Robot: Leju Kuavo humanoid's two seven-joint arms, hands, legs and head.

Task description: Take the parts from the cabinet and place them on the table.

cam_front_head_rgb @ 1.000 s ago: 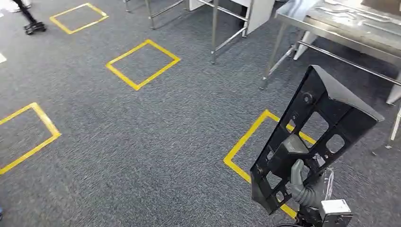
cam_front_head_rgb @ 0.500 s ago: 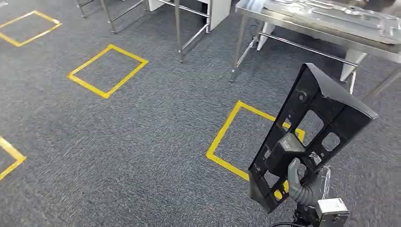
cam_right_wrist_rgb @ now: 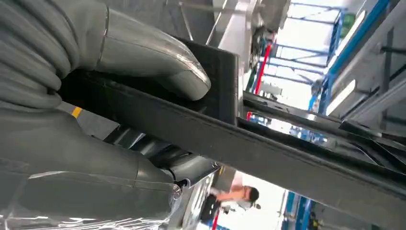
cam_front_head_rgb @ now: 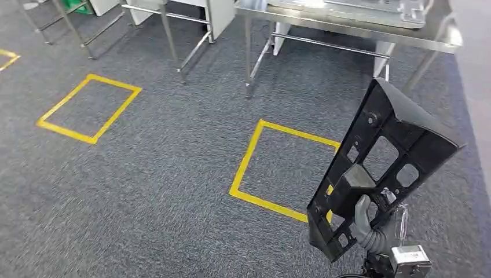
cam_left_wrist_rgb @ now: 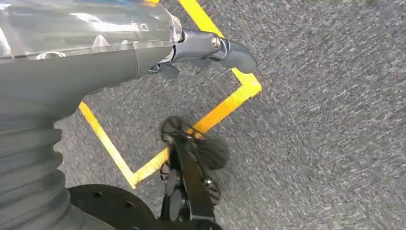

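A large black plastic part (cam_front_head_rgb: 388,156) with several cut-outs stands nearly upright at the lower right of the head view. My right hand (cam_front_head_rgb: 370,229) grips its lower end from below. In the right wrist view the grey thumb (cam_right_wrist_rgb: 143,52) presses on the part's dark edge (cam_right_wrist_rgb: 268,153). The steel table (cam_front_head_rgb: 347,26) stands ahead at the top, with metal pieces lying on it. My left hand (cam_left_wrist_rgb: 143,48) hangs over the carpet and holds nothing, its fingers extended.
Grey carpet with yellow taped squares: one (cam_front_head_rgb: 246,157) just before the table, another (cam_front_head_rgb: 116,116) to the left. Steel legs of a second frame (cam_front_head_rgb: 173,35) stand at the upper left. A person (cam_right_wrist_rgb: 237,194) is far off in the right wrist view.
The whole scene has shifted left and down as the camera turned; the steel table is still at the upper right. The black part stays in my right hand at the same tilt.
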